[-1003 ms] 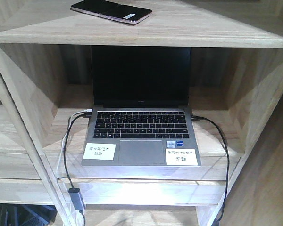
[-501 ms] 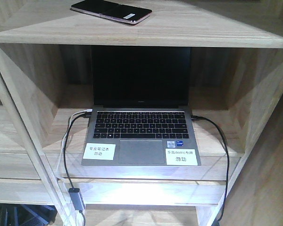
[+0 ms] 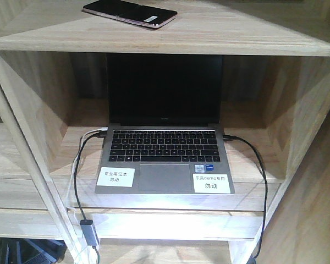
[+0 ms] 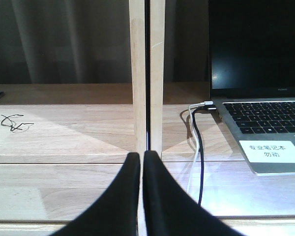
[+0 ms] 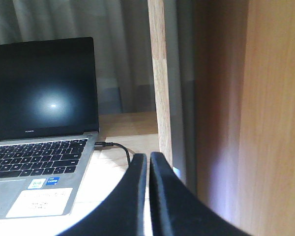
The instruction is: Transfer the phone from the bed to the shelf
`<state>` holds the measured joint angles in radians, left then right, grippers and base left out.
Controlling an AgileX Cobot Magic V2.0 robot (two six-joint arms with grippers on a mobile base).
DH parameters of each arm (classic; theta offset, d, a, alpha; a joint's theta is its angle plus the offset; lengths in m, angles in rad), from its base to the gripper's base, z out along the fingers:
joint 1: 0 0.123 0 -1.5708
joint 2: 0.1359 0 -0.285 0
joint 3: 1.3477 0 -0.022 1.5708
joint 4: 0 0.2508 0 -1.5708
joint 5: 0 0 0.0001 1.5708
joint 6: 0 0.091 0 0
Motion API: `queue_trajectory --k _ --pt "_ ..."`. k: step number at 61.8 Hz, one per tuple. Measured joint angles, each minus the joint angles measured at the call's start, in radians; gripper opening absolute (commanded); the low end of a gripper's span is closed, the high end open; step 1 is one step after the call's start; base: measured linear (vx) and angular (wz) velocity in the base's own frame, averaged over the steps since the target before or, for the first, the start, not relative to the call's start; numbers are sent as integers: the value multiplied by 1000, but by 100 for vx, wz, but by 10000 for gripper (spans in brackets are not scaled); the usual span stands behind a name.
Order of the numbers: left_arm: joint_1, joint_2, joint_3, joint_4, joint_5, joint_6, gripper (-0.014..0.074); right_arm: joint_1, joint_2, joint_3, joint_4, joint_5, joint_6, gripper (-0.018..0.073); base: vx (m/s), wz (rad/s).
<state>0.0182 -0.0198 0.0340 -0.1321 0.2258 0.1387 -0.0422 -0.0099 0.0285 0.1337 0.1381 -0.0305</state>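
The phone (image 3: pixel 130 13), a thin black slab with a pinkish rim and a small white sticker, lies flat on the top board of the pale-wood shelf (image 3: pixel 220 33), at its left. No gripper shows in the front view. In the left wrist view my left gripper (image 4: pixel 141 156) is shut with nothing between its black fingers, in front of an upright divider (image 4: pixel 146 73). My right gripper (image 5: pixel 148 157) is also shut and empty, next to the right upright (image 5: pixel 160 78). The bed is out of view.
An open grey laptop (image 3: pixel 164 137) with a black screen sits in the compartment below the phone, with cables (image 3: pixel 77 181) plugged into both sides and hanging over the board's front edge. A brown wooden panel (image 5: pixel 275 118) stands close on the right.
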Motion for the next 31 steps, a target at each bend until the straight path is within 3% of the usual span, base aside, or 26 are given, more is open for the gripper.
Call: queue_trajectory --k 31 --pt "0 0 0 0 0 0 1 0 0 0 0 0 0 -4 0 0"
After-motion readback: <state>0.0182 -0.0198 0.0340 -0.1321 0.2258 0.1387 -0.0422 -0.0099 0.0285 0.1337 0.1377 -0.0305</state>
